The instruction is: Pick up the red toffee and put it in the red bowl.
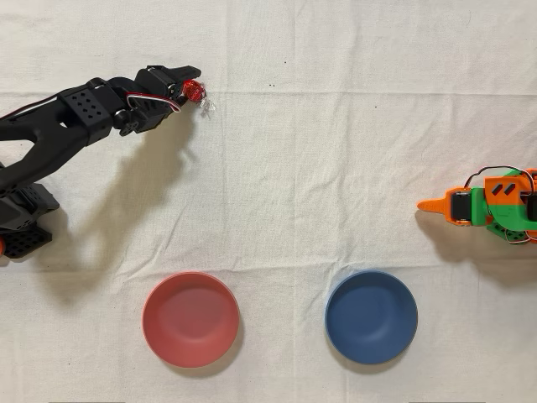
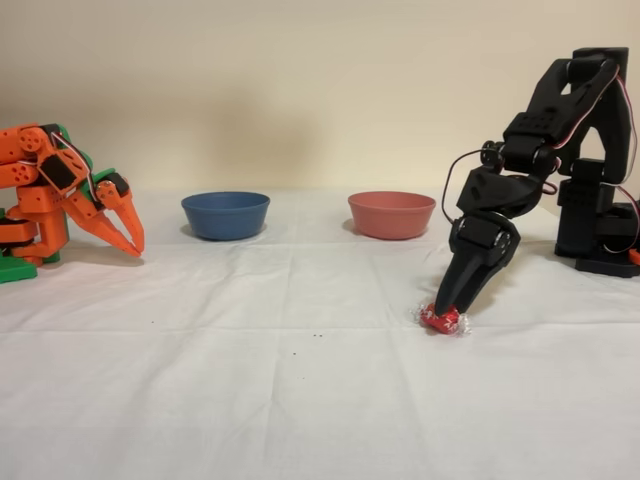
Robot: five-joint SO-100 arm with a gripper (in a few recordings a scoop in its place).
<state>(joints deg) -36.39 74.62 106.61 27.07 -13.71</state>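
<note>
The red toffee (image 1: pixel 194 91) lies at the upper left of the overhead view, its clear twisted end pointing down and right. The black arm's gripper (image 1: pixel 192 83) reaches it from the left, with one finger along the toffee's upper side and the jaws closing around it. In the fixed view the gripper (image 2: pixel 446 307) points steeply down at the right, about to pinch the red toffee (image 2: pixel 441 319), which still touches the white cloth. The red bowl (image 1: pixel 190 319) sits near the bottom edge of the overhead view, below the gripper. In the fixed view the red bowl (image 2: pixel 391 214) stands behind and left of the gripper.
A blue bowl (image 1: pixel 371 316) sits to the right of the red one in the overhead view and is the blue bowl (image 2: pixel 225 215) on its left in the fixed view. The idle orange arm (image 1: pixel 491 204) stands at the right edge. White cloth covers the table.
</note>
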